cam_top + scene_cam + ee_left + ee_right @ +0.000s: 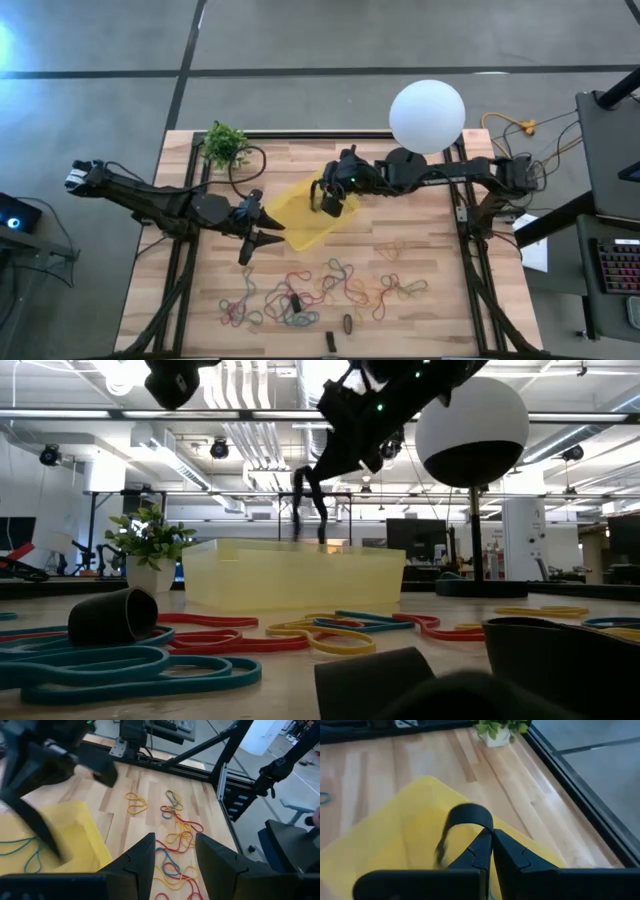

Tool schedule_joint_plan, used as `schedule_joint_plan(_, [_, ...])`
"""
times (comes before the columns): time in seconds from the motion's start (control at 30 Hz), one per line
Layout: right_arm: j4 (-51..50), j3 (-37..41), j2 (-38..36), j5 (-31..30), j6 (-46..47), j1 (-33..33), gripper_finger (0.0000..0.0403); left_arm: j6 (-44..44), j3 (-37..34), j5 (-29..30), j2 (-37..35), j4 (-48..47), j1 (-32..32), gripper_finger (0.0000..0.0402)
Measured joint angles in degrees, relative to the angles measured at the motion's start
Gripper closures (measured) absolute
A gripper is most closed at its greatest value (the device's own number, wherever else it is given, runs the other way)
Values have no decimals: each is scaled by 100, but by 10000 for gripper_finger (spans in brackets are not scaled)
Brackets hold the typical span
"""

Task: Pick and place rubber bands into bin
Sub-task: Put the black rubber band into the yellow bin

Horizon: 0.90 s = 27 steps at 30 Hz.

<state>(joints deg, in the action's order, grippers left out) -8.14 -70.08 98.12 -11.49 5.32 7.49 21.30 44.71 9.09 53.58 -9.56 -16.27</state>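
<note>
The yellow translucent bin (300,215) sits mid-table, and a thin teal band (20,851) lies inside it. Many coloured rubber bands (330,288) lie loose on the wood toward the near edge. My right gripper (328,205) hovers over the bin (395,825), shut on a black rubber band (467,814). My left gripper (256,240) is open and holds nothing. It sits just left of the bin, above the table. In the left wrist view its fingers (174,862) point toward the scattered bands (175,837). My right gripper pinches the black rubber band between its two fingertips, at one spot on the loop (487,827), coming from above and pointing down. The rest of the loop hangs free below the fingers (308,500), lifted clear above the bin (295,575).
A white lamp globe (427,117) on a black base stands at the far right, close to the right arm. A small potted plant (225,145) stands at the far left. Small dark oblong pieces (347,323) lie among the bands near the near edge. Black frame rails border the table.
</note>
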Motion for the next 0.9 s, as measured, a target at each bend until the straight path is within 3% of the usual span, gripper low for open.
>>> schedule_joint_plan(0.3, [92,-3,356,355,202,326,394,155,-7,261,28,0,-349,277])
schedule_joint_plan(0.43, [109,-3,440,882,127,363,388,236,-11,336,28,-9,-372,277])
schedule_joint_plan(0.9, [-6,-3,359,1221,155,363,267,238,-11,356,28,-16,-372,277])
